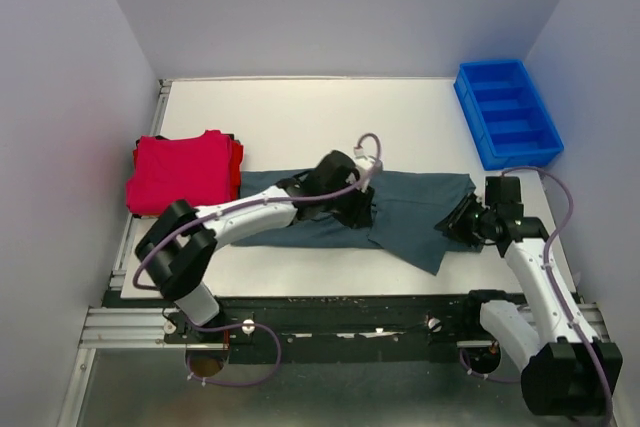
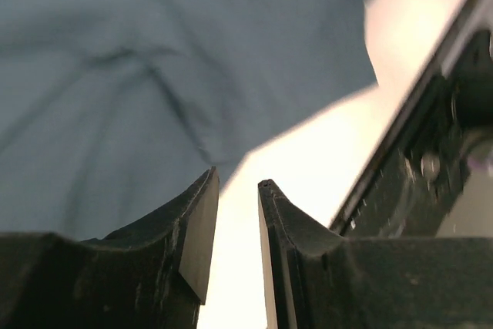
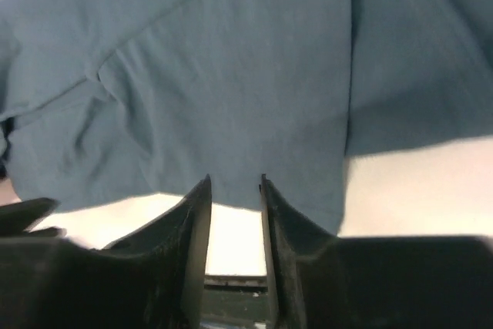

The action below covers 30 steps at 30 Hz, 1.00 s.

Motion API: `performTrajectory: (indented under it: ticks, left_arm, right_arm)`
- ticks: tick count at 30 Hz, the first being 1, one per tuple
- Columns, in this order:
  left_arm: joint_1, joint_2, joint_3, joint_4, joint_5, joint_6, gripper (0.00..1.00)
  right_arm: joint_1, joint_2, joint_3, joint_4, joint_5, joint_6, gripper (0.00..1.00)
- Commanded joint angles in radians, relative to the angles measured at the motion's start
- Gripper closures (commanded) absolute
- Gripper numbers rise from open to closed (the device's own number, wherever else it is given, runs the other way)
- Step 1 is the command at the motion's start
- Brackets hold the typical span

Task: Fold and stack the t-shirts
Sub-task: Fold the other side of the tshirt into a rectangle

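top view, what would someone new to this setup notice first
The dark grey-teal t-shirt catches the eye first, lying rumpled across the middle of the table, with the left gripper over its middle and the right gripper at its right end. Next comes the bright red stack of folded shirts at the table's left edge, then the blue bin in the far right corner.

White table [image 1: 300,117] with grey-teal t-shirt [image 1: 420,209], red shirts [image 1: 180,172], blue bin [image 1: 472,107]
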Motion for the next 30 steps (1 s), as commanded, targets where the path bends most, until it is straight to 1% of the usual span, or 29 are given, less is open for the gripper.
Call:
performTrajectory:
  ticks: [1,2,5,6,9,10,11,14,17,19,24,27,28,30]
  left_arm:
    - [0.104,-0.17,-0.101,0.127,-0.208,-0.145,0.58]
    - [0.111,-0.196,-0.118,0.119,-0.271,-0.151,0.58]
    - [0.133,-0.273,-0.152,0.062,-0.466,-0.168,0.58]
    - [0.147,-0.285,-0.156,0.033,-0.51,-0.185,0.58]
    - [0.22,-0.304,-0.191,-0.025,-0.576,-0.257,0.59]
    - [0.248,-0.313,-0.211,-0.024,-0.583,-0.281,0.6]
    - [0.269,-0.323,-0.24,-0.01,-0.584,-0.306,0.6]
    - [0.34,-0.356,-0.309,0.062,-0.596,-0.34,0.6]
    - [0.426,-0.331,-0.304,0.061,-0.598,-0.366,0.62]
    - [0.484,-0.298,-0.291,0.067,-0.575,-0.395,0.64]
    - [0.559,-0.17,-0.264,0.128,-0.596,-0.409,0.65]
    - [0.592,-0.055,-0.192,0.09,-0.575,-0.407,0.67]
    - [0.599,-0.016,-0.173,0.078,-0.566,-0.407,0.69]
    - [0.609,0.044,-0.138,0.041,-0.538,-0.418,0.77]
  right_arm:
    - [-0.006,0.13,0.12,0.129,0.145,0.008,0.95]
    - [-0.006,0.174,0.145,0.132,0.166,0.014,0.99]
    - [-0.008,0.295,0.193,0.15,0.208,0.034,0.99]
    - [-0.009,0.331,0.202,0.15,0.225,0.046,0.99]
    - [-0.011,0.444,0.24,0.15,0.243,0.089,0.99]
    - [-0.012,0.478,0.249,0.15,0.243,0.106,0.99]
    - [-0.012,0.503,0.259,0.15,0.283,0.123,0.99]
    - [-0.012,0.559,0.274,0.171,0.311,0.181,0.99]
    - [-0.012,0.618,0.288,0.192,0.321,0.219,0.99]
    - [-0.012,0.661,0.311,0.185,0.332,0.242,0.99]
    - [-0.011,0.742,0.32,0.195,0.305,0.282,0.99]
    - [-0.006,0.774,0.332,0.198,0.32,0.287,0.99]
    - [-0.003,0.786,0.341,0.19,0.334,0.284,0.99]
    - [0.003,0.819,0.377,0.161,0.357,0.276,0.99]
